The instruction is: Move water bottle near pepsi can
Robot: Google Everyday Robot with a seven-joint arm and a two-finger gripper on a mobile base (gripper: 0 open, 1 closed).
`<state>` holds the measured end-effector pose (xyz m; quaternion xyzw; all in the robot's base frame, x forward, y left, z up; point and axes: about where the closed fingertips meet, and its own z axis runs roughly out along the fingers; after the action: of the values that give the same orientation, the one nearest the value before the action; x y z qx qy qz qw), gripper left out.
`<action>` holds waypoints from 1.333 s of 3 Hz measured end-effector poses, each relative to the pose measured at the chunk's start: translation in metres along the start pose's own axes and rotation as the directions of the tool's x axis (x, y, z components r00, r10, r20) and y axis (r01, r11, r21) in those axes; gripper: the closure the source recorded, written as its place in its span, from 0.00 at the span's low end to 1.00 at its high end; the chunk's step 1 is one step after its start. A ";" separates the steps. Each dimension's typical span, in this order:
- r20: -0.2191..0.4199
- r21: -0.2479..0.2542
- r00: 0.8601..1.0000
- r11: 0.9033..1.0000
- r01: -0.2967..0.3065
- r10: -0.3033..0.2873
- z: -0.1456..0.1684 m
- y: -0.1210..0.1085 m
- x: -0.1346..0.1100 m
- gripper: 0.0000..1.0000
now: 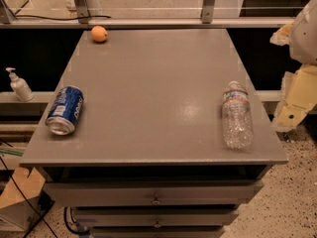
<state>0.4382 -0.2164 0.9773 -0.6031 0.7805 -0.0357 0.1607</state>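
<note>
The water bottle (237, 115) lies by the table's (153, 83) right edge, the pepsi can (65, 110) at its left — the gripper (296, 100) hangs beyond the right edge, wide open.

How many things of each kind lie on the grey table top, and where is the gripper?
Bottles: 1, the clear ribbed plastic water bottle.
Cans: 1, the blue aluminium pepsi can.
Fruits: 1, the round orange fruit.
Total: 3.
The gripper is off the grey table at its right edge.
</note>
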 end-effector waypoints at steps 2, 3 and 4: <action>0.018 0.008 1.000 1.000 -0.018 0.018 0.001 -0.003 -0.004 0.00; 0.098 -0.013 0.991 0.996 -0.088 0.089 0.015 -0.008 -0.014 0.00; 0.141 -0.026 0.975 0.985 -0.168 0.170 0.037 -0.018 -0.030 0.00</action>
<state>0.4727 -0.1881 0.9535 -0.5365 0.8158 0.0268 0.2143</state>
